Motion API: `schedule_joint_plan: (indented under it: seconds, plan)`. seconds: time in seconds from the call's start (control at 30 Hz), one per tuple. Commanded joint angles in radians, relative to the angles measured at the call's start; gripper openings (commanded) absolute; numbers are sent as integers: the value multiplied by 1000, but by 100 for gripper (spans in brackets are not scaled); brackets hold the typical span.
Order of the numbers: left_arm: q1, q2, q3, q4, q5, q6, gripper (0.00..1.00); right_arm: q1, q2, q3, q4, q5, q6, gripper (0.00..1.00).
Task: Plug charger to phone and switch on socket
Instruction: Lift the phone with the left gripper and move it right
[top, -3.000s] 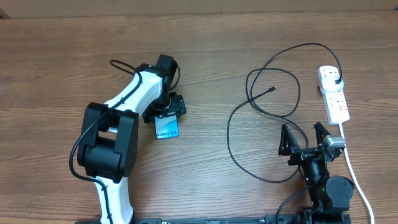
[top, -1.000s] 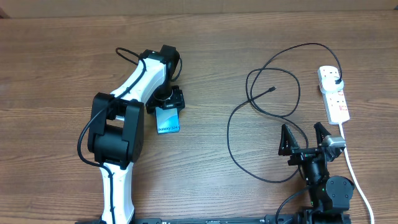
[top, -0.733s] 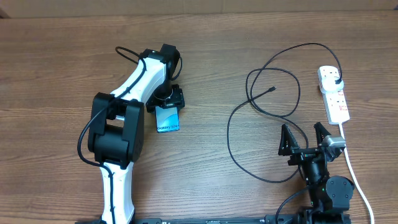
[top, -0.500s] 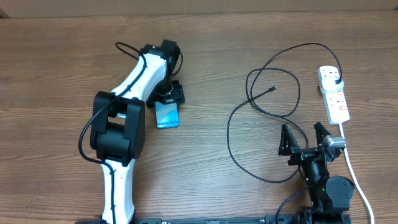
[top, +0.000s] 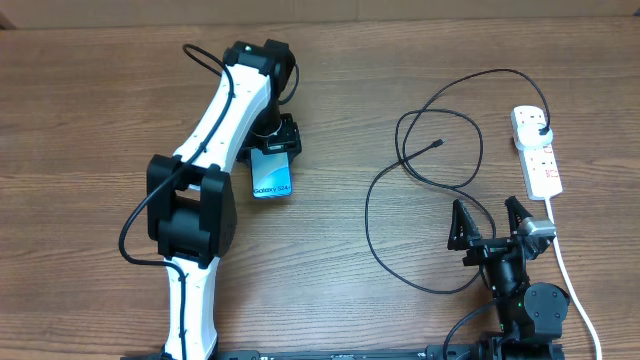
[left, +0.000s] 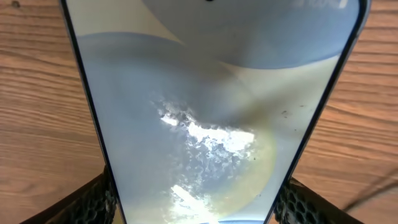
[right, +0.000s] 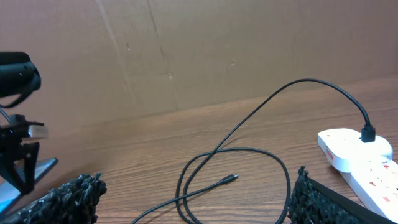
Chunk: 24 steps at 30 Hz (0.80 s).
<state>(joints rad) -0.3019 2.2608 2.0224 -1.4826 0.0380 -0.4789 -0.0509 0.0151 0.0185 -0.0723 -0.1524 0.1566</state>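
I see my left claw (top: 271, 150) closed on the phone (top: 271, 178) by its side edges. My right claw (top: 490, 222) stands wide open and empty, near the charger (top: 366, 212) loops.

A wooden table (top: 80, 120) meets a brown cardboard wall (right: 186, 50).

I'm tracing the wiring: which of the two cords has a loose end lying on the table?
The thin black charger: its small connector tip lies free. The thick white cord runs from the socket out of frame.
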Motion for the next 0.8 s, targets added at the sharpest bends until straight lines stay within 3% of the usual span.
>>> schedule_joint_plan:
  seconds: [0.0, 0.27, 0.37, 0.5, 0.67, 0.77]
  plan:
    - [-13, 0, 85, -56, 142, 8, 56, 1, -6, -11, 3, 6, -2, 100]
    - [-13, 0, 179, -141, 368, 61, 56, 1, -6, -11, -2, 109, -9, 100]
    - [-13, 0, 198, -147, 457, 77, 56, 2, -6, -11, -5, 63, 33, 100]
    - [-13, 0, 213, -147, 545, 84, 56, 4, -6, -11, 10, -97, 267, 100]
    - [-13, 0, 213, -147, 602, 90, 55, 4, -6, -11, 17, -602, 823, 100]
    - [-13, 0, 213, -147, 640, 91, 55, 4, -6, -11, 15, -669, 916, 100]
